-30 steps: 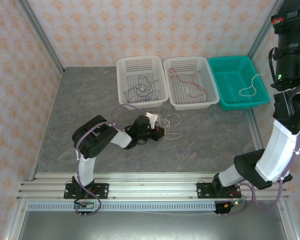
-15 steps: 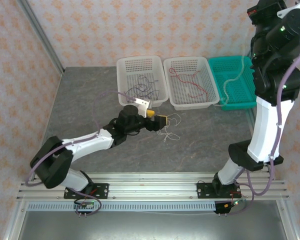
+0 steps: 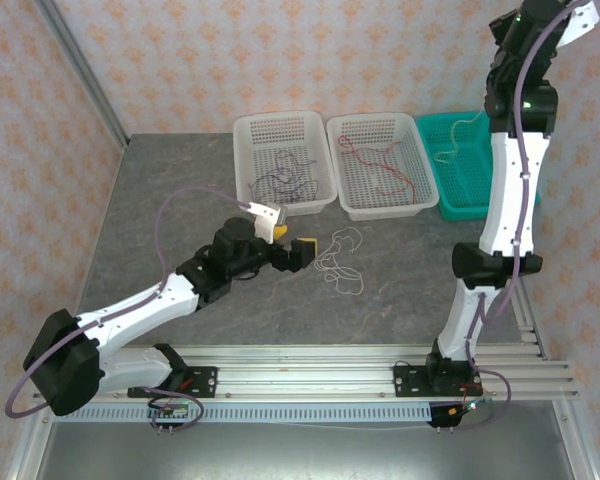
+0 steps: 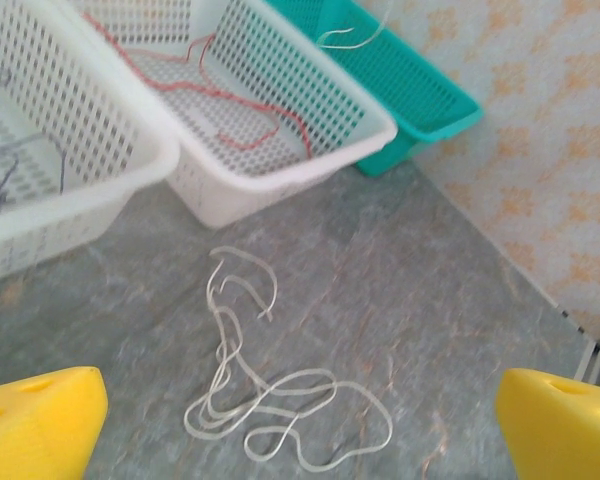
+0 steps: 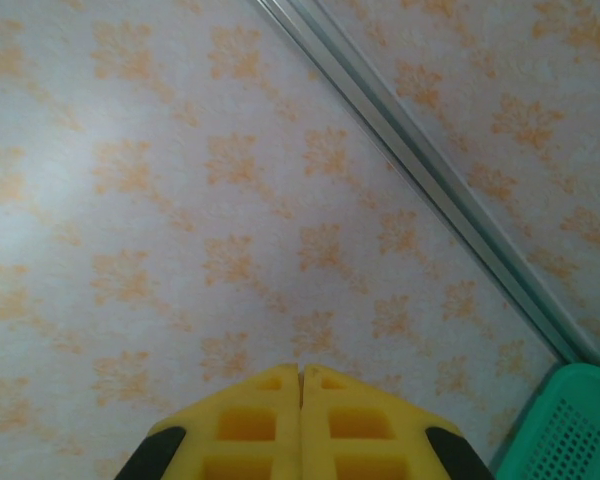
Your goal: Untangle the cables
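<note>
A loose tangle of white cables (image 3: pixel 338 262) lies on the grey table, seen close up as white cables (image 4: pixel 250 400) just ahead of my left gripper (image 4: pixel 300 425). That left gripper (image 3: pixel 298 244) is wide open and holds nothing; its yellow fingers (image 4: pixel 35 420) stand far apart. Red cables (image 3: pixel 375 160) lie in the middle white basket, dark cables (image 3: pixel 285 182) in the left one. A pale cable (image 3: pixel 456 130) hangs in the air over the teal basket, below my raised right arm. My right gripper (image 5: pixel 301 372) faces the wall, jaws pressed together; the cable does not show between them.
Three baskets stand in a row at the back: white basket (image 3: pixel 242 150), white basket (image 3: pixel 420 190) and teal basket (image 3: pixel 480 205). The right arm (image 3: pixel 508 200) rises tall beside the teal basket. Patterned walls close in the left, back and right.
My left gripper opened and let go of the white tangle, which now lies on the table. The right arm swung lower, and the pale cable rose out of the teal basket.
</note>
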You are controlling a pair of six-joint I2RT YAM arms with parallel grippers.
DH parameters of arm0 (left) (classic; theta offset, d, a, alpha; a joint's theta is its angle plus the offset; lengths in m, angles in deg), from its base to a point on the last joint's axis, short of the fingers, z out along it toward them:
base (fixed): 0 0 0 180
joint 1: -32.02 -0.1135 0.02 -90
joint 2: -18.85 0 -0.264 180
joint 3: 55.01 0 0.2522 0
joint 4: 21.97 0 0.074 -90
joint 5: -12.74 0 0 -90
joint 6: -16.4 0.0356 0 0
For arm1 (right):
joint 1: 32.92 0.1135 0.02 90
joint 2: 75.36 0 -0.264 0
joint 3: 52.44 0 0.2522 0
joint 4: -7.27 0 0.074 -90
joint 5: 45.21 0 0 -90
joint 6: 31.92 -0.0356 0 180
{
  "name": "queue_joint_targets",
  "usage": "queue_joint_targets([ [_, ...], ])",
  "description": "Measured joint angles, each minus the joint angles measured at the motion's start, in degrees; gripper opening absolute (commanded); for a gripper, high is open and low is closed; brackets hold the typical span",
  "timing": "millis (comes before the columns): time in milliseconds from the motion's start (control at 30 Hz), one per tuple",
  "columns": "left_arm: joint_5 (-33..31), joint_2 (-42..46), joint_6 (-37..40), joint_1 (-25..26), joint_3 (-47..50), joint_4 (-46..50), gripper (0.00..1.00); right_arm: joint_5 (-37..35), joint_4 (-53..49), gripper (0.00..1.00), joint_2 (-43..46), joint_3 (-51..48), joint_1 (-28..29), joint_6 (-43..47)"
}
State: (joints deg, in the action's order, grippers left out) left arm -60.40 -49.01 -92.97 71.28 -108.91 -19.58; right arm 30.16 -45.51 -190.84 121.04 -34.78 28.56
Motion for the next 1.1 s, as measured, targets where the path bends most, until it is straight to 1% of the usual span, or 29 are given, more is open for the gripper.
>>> queue_joint_targets([
  [200,-1.1,0.0,-0.3,0.0,3.8,0.5,1.0,3.6,-5.0,0.0,-3.1,0.0,-3.6,-4.1],
  [433,-1.2,0.0,-0.5,0.0,3.8,0.5,1.0,6.2,-7.9,0.0,-3.2,0.8,-1.9,-5.0],
  [600,-1.5,0.0,-0.5,0.0,3.7,0.5,1.0,10.5,-9.6,0.0,-3.2,0.8,-2.0,-2.5],
  [767,-2.3,1.0,-0.5,0.0,3.7,0.4,1.0,13.1,-15.2,0.0,-2.5,0.8,-1.8,-0.3],
  [867,-2.4,1.6,-0.5,0.0,3.9,0.4,1.0,13.6,-18.7,0.03,-1.7,0.8,-1.0,1.3],
  [933,-2.4,1.9,-0.5,0.0,4.0,0.4,1.0,13.4,-21.1,0.06,-0.9,0.8,0.4,2.6],
  [1033,-2.4,2.6,-0.5,0.0,4.4,0.1,1.0,13.1,-24.1,0.07,-0.1,0.8,2.9,4.3],
  [1067,-2.4,2.8,-0.5,0.0,4.6,0.0,1.0,12.7,-24.9,0.05,-0.1,0.9,3.7,4.9],
  [1100,-2.4,3.0,-0.6,0.0,4.7,0.0,1.0,11.9,-25.7,0.02,-0.1,0.9,4.7,5.8],
])
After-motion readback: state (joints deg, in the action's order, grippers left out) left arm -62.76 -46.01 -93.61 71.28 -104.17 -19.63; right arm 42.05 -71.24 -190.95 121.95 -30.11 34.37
